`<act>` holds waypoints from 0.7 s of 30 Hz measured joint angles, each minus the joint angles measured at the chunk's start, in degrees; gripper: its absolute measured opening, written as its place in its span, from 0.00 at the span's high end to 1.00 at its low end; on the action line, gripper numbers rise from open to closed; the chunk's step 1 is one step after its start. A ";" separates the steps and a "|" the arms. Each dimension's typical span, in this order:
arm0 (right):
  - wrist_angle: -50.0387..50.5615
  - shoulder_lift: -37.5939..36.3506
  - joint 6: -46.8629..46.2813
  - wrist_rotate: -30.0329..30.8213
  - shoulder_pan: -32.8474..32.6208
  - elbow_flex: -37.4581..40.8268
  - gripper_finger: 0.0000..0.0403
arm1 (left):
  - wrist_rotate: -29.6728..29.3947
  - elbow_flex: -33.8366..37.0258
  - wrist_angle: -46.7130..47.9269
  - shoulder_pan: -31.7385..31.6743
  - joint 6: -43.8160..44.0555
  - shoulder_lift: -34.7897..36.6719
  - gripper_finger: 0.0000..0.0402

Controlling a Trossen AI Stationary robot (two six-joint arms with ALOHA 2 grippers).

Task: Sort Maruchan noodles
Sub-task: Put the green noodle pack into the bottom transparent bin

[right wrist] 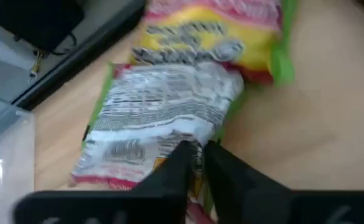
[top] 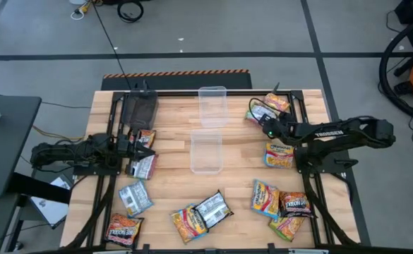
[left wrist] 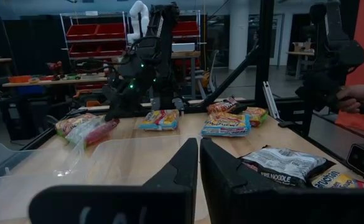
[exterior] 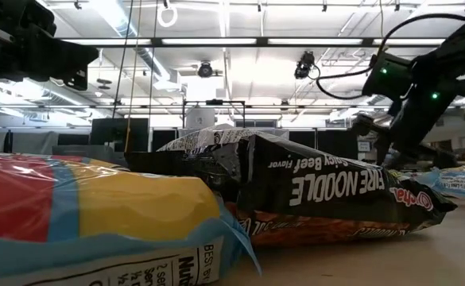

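On a wooden table (top: 171,180), the right gripper (top: 261,121) reaches toward the far right corner, where two noodle packets (top: 268,107) lie overlapped beside the frame. In its wrist view the two dark fingers (right wrist: 183,163) stand almost together, pinched on the edge of the face-down packet (right wrist: 163,121), whose printed back shows between green borders; a yellow and red packet (right wrist: 222,34) lies just beyond it, partly under it.

The left gripper (top: 144,149) waits near the table's left edge, its fingers (left wrist: 185,171) closed together with nothing between them, pointing across the table over an orange packet and a silver-and-red one.

Two clear plastic bins sit at the table's middle, one (top: 212,106) toward the far edge and one (top: 207,151) nearer the centre.

The other packets are scattered. One (top: 280,155) lies near the right edge, just beside the right arm. Three more (top: 280,206) cluster at the near right corner. Two (top: 201,214) overlap at the middle of the near edge. A silver one (top: 135,197) and a dark one (top: 124,229) lie toward the near left corner. In the low view, a dark "Fire Noodle" packet (exterior: 335,195) fills the foreground.
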State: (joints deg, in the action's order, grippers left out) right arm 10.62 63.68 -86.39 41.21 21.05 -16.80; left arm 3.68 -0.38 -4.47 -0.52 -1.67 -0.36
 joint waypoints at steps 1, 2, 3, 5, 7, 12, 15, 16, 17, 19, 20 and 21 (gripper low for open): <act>-0.36 -0.32 2.95 0.96 -0.62 -0.43 0.95 | 0.00 0.00 0.00 0.00 -0.02 0.00 0.94; -0.55 -0.61 6.47 2.00 -1.35 -1.13 0.97 | 0.00 0.01 -0.01 0.00 -0.02 0.00 0.94; -0.58 -0.93 10.37 2.83 -2.16 -2.07 0.98 | 0.00 0.01 0.00 0.00 -0.02 0.00 0.94; -0.58 -1.32 19.62 3.77 -3.82 -4.90 0.97 | -0.01 0.01 -0.02 0.00 0.00 0.00 0.94; -0.46 -1.37 30.56 4.36 -5.97 -8.62 0.98 | 0.00 0.02 -0.01 0.00 0.00 0.00 0.94; 2.68 0.71 54.80 4.46 -12.34 -20.58 0.99 | -0.02 0.01 -0.01 -0.01 -0.01 0.00 0.94; 7.33 3.24 68.00 4.52 -16.86 -28.07 0.99 | -0.01 0.02 0.00 0.00 -0.02 0.00 0.94; 8.93 4.23 72.15 4.52 -18.26 -30.40 0.99 | -0.02 0.00 -0.02 -0.02 -0.02 0.00 0.94; 10.36 5.34 76.21 4.56 -19.72 -32.68 0.99 | 0.00 0.00 0.00 0.00 -0.02 0.00 0.94; 11.73 7.77 84.63 4.57 -22.61 -36.36 0.99 | -0.01 0.00 -0.01 -0.01 -0.01 0.00 0.94; 11.90 8.97 88.61 4.24 -23.90 -37.75 0.99 | 0.00 0.02 0.00 0.00 0.00 0.00 0.94; 11.79 10.25 91.84 3.63 -25.04 -39.05 0.99 | -0.02 0.00 0.00 0.00 0.00 0.00 0.94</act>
State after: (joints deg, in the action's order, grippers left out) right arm 22.40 73.93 5.45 44.84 -4.00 -55.84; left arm 3.66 -0.38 -4.47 -0.51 -1.68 -0.36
